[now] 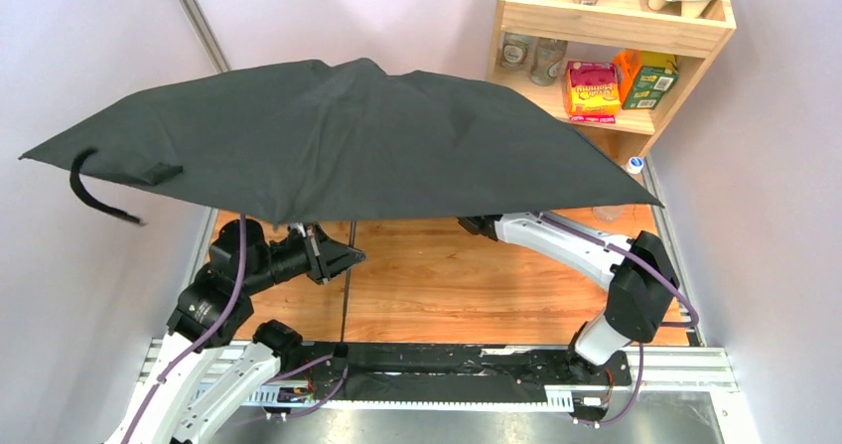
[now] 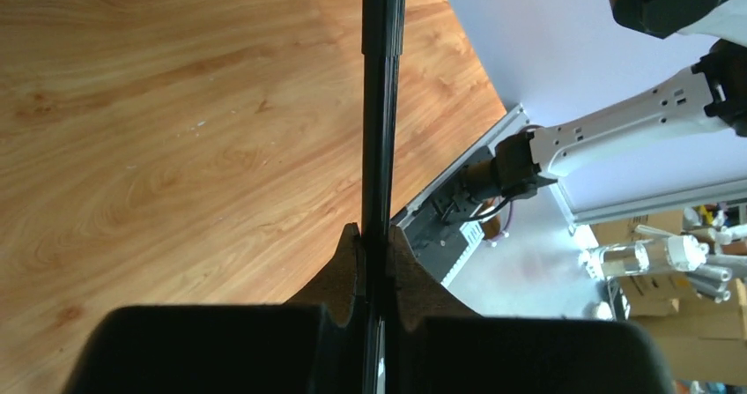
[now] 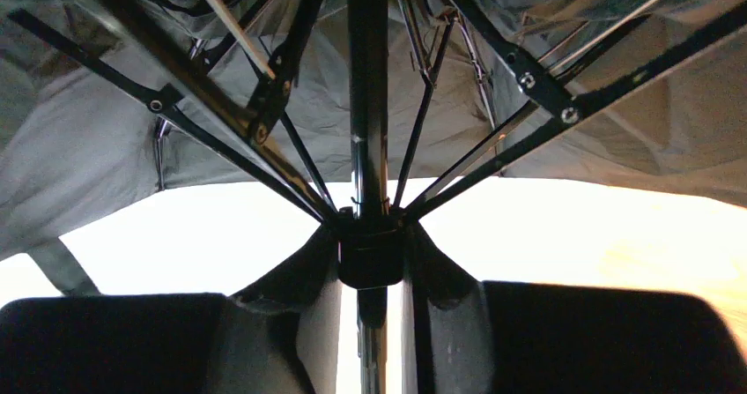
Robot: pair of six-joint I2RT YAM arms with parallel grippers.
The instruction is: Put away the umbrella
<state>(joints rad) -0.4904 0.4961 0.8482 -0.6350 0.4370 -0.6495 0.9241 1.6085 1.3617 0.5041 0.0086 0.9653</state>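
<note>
The black fabric compact umbrella (image 1: 338, 136) stands mostly open above the light wooden counter (image 1: 447, 275). Its canopy is spread wide and hides the right tool, and its closing strap (image 1: 94, 196) dangles at the far left edge.

The thin black telescopic shaft (image 2: 383, 103) runs straight up between the fingers of the left tool (image 2: 376, 244), which is clenched on it low down. Under the canopy, the right tool (image 3: 371, 235) grasps the black runner collar (image 3: 371, 257), one finger on each side, where the metal ribs (image 3: 493, 156) fan outward.

Assessment: the step in hand is collapsing the canopy. To do it well:
- The left tool should hold the shaft rigid and upright.
- The right tool should draw the runner squarely along the shaft toward the handle, without twisting.
- Pulling off line could jam the runner or bend a rib.
- The canopy edge sits near the wooden shelf unit (image 1: 616, 27) at the back right, so the fold should come inward.
</note>
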